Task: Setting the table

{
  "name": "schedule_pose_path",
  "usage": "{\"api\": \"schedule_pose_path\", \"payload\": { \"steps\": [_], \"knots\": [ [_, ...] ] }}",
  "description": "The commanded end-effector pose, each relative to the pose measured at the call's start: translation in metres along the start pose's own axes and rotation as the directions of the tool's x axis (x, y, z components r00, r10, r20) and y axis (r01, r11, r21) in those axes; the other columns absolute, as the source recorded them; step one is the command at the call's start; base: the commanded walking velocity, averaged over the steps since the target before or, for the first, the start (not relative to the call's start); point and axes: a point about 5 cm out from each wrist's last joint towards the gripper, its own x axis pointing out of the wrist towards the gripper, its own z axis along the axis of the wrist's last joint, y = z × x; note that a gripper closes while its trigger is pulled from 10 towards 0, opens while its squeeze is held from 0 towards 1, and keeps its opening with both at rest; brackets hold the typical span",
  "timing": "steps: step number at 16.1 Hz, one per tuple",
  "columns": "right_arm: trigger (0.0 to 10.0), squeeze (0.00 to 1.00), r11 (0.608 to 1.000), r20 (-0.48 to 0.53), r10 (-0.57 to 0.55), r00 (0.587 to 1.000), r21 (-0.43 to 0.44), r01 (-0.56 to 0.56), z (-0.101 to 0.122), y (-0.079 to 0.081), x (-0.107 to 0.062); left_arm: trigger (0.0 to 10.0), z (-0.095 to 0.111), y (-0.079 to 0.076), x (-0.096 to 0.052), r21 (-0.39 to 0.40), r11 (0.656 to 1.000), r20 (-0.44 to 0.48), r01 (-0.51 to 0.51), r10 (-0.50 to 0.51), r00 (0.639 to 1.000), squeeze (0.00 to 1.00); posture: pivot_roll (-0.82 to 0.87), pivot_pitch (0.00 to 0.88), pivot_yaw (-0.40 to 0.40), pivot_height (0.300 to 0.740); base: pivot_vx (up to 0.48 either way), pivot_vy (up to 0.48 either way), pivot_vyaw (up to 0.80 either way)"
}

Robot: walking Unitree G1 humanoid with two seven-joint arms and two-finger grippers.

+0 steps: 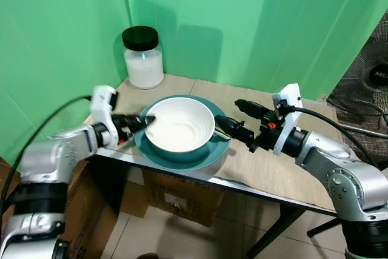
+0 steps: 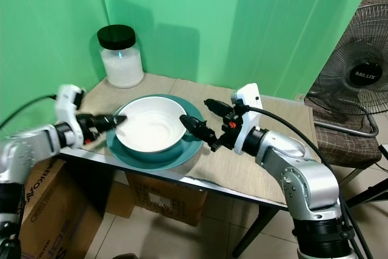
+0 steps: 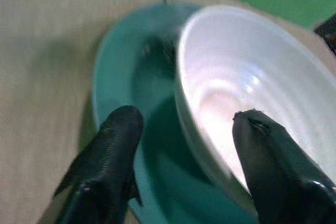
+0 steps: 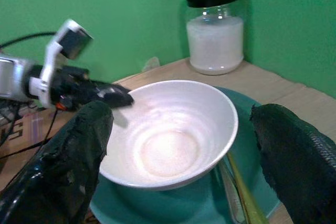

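Observation:
A white bowl sits on a teal plate on the beige-topped table. My left gripper is at the bowl's left rim, open, with one finger inside the bowl and the other outside over the plate. My right gripper is open wide just right of the bowl, well above its rim, holding nothing. In the right wrist view a thin utensil with a yellow-green handle lies on the plate beside the bowl.
A glass jar of white powder with a black lid stands at the table's back left corner against the green wall. A fan stands to the right of the table. Cardboard boxes sit under it.

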Motion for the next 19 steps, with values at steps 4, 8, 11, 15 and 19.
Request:
{"api": "schedule_pose_path", "payload": {
  "steps": [4, 8, 11, 15, 19],
  "knots": [
    [10.0, 0.0, 0.999, -0.009, 0.045, 0.999, -0.027, -0.046, 0.003, 0.008, -0.002, 0.0, -0.006, 0.004, 0.01, -0.012, 1.0, -0.096, -0.002, 0.001, 0.995, 0.0, 0.03, 0.003, 0.005, 0.74, 0.0, 0.0, 0.0],
    [10.0, 0.0, 0.998, -0.013, 0.057, 0.998, -0.03, -0.058, 0.001, 0.01, -0.002, 0.0, 0.001, 0.0, 0.016, -0.059, 0.998, -0.063, 0.033, -0.036, 0.997, 0.0, 0.03, 0.002, 0.007, 0.74, 0.0, 0.0, 0.0],
    [10.0, 0.0, 0.998, -0.013, 0.06, 0.998, -0.035, -0.061, 0.001, 0.01, -0.003, 0.0, 0.002, -0.001, 0.019, -0.07, 0.997, -0.065, 0.045, -0.049, 0.997, 0.0, 0.03, 0.001, 0.007, 0.74, 0.0, 0.0, 0.0],
    [10.0, 0.0, 0.997, -0.014, 0.062, 0.998, -0.039, -0.062, 0.001, 0.01, -0.003, 0.0, 0.001, -0.003, 0.02, -0.078, 0.995, -0.074, 0.054, -0.059, 0.996, 0.0, 0.03, 0.0, 0.005, 0.74, 0.0, 0.0, 0.0],
    [10.0, 0.0, 0.997, -0.014, 0.061, 0.998, -0.044, -0.062, 0.0, 0.01, -0.002, 0.0, 0.001, 0.001, 0.019, -0.092, 0.995, -0.059, 0.027, -0.032, 0.998, 0.0, 0.03, 0.0, 0.002, 0.74, 0.0, 0.0, 0.0]
  ]
}}
